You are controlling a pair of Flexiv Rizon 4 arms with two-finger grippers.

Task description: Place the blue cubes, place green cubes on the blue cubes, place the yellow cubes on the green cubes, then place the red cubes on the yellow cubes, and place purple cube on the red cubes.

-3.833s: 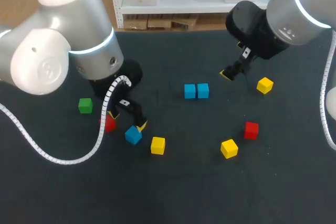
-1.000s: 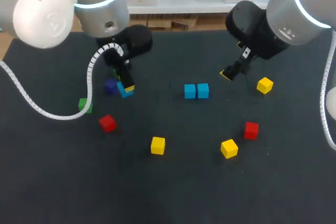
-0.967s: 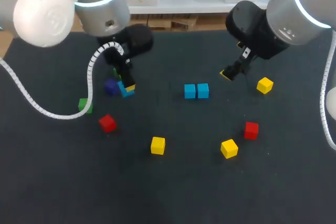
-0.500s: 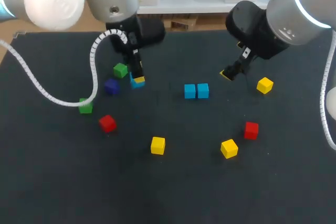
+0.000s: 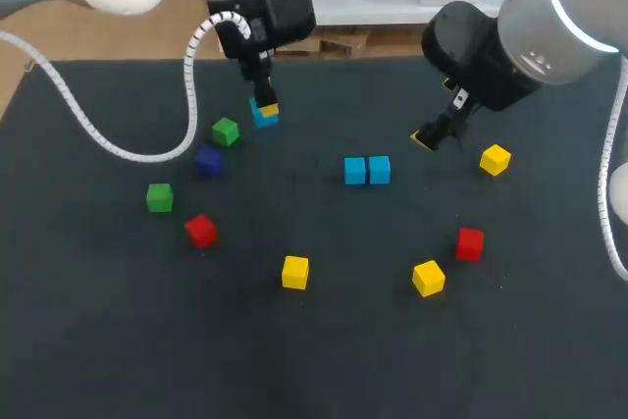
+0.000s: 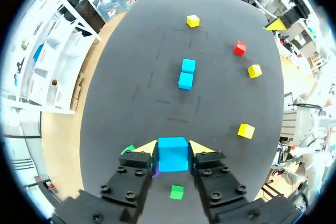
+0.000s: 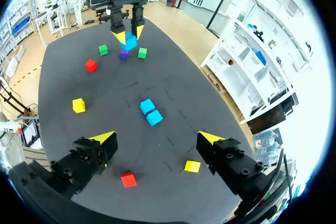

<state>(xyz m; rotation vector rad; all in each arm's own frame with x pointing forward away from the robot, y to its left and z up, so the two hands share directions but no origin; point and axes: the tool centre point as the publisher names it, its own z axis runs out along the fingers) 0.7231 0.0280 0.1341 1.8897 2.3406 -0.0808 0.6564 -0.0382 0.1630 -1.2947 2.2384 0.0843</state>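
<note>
Left wrist view: the left gripper [image 6: 173, 149] is closed on a blue cube [image 6: 172, 154], one yellow-tipped finger on each side face. The cube sits square between the tips and is raised well clear of the table [image 6: 157, 103]. Ahead of the fingers, the blue pair [image 6: 186, 73] lies side by side and touching, near the middle of the table.

In the head view, this arm hangs over the far left part of the table. A green cube [image 5: 225, 131] and the purple cube [image 5: 207, 161] lie near each other just beside the gripper's spot. Another green [image 5: 159, 197] and a red cube [image 5: 201, 231] lie nearer the front. The three yellows and the second red are scattered singly, and nothing is stacked.

The right gripper [image 7: 157, 139] is spread wide and empty, poised beyond the blue pair.

The step in hand looks like the first one, laying the blue base, with this cube probably meant to join the pair. The next move calls for carrying it across and lowering it flat against or just beside the pair. The faces should line up, and the fingers should part only once it rests. The lower fingertip could nudge the pair out of line.
</note>
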